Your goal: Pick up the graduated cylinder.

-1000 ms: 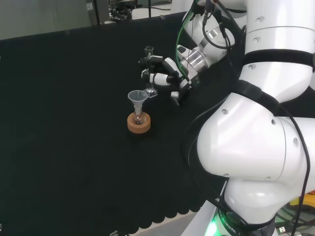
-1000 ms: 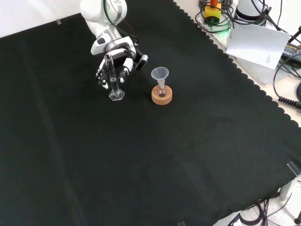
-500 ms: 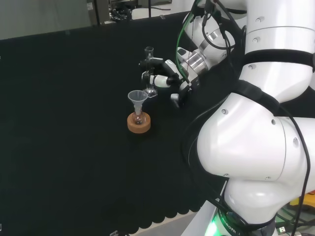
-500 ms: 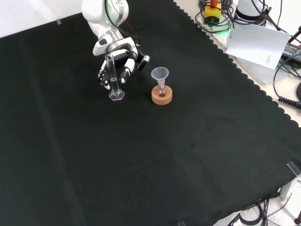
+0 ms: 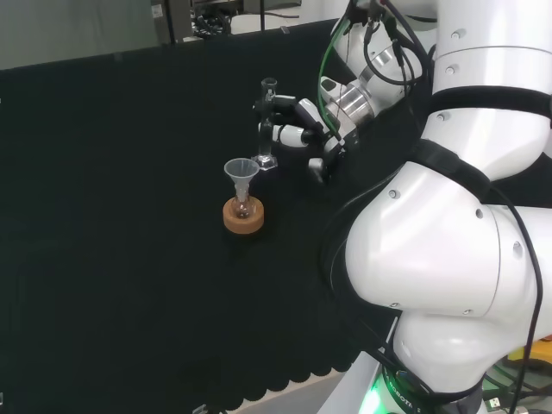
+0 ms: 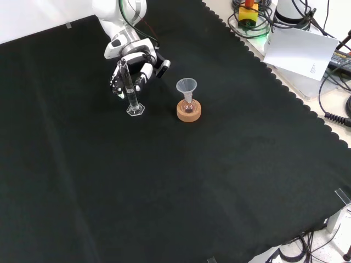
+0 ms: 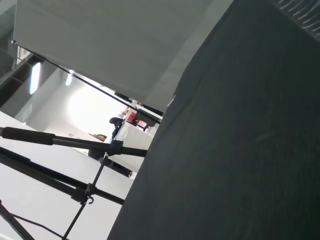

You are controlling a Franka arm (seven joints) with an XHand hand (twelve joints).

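The graduated cylinder (image 5: pixel 266 125) is a thin clear tube on a small hexagonal foot, and it stands at the far middle of the black cloth. In the front view the graduated cylinder (image 6: pixel 130 92) rises in front of the hand (image 6: pixel 136 61), and its foot is on or just above the cloth. In the head view the hand (image 5: pixel 304 131) reaches in from the right. Its fingers (image 5: pixel 280 104) are curled round the tube's upper half and the thumb is lower down. I cannot tell whether the foot still touches the cloth.
A clear funnel (image 5: pixel 241 170) sits in a small flask on a cork ring (image 5: pixel 244 217), just in front of the cylinder in the head view. In the front view the funnel (image 6: pixel 186 86) is to the cylinder's right. White paper (image 6: pixel 304 49) and cables lie past the cloth's scalloped edge.
The hand has closed in on the cylinder and shifted slightly toward the arm's side. The tube's top has leaned a little with it, while its foot has stayed in nearly the same place.
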